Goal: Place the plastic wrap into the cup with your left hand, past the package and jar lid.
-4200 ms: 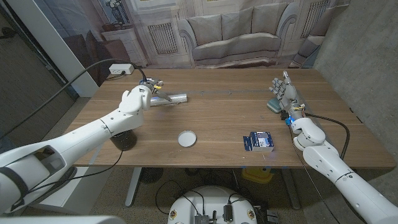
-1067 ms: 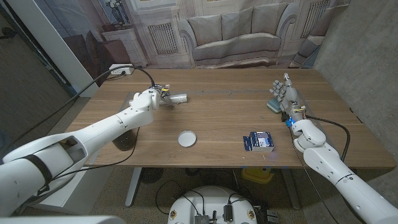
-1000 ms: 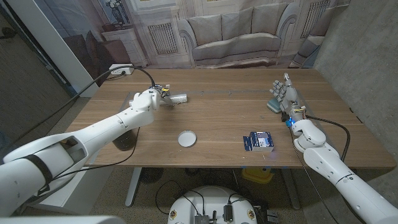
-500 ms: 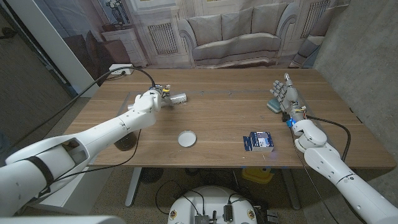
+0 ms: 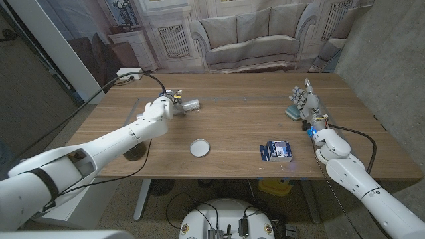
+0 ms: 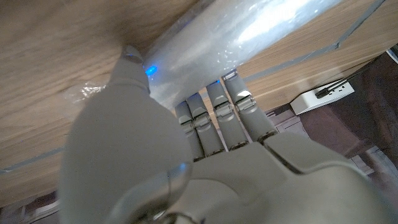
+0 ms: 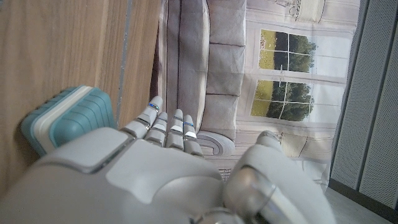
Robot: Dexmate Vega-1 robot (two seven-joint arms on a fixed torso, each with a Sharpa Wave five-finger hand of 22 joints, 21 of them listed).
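Near the table's far left corner, the left hand (image 5: 161, 108) has its fingers (image 6: 214, 118) curled around the plastic wrap (image 5: 189, 104), a silvery roll that sticks out of the grip toward the table's middle; the left wrist view shows the fingers wrapped against the shiny film, with the wooden table (image 5: 232, 126) close behind it. Judging by this, the grasp is still closing and the lift and carry are what remain: the roll is not yet in the cup (image 5: 135, 150), a dark shape at the near left edge partly hidden under the left arm. The jar lid (image 5: 199, 147), a white disc, lies near the middle of the near edge, and the package (image 5: 276, 151), blue and white, lies further toward the right along that edge. Over by the right edge, the right hand (image 5: 306, 104) stands upright with fingers straight and close together, holding nothing, just beside a teal block (image 7: 65, 118).
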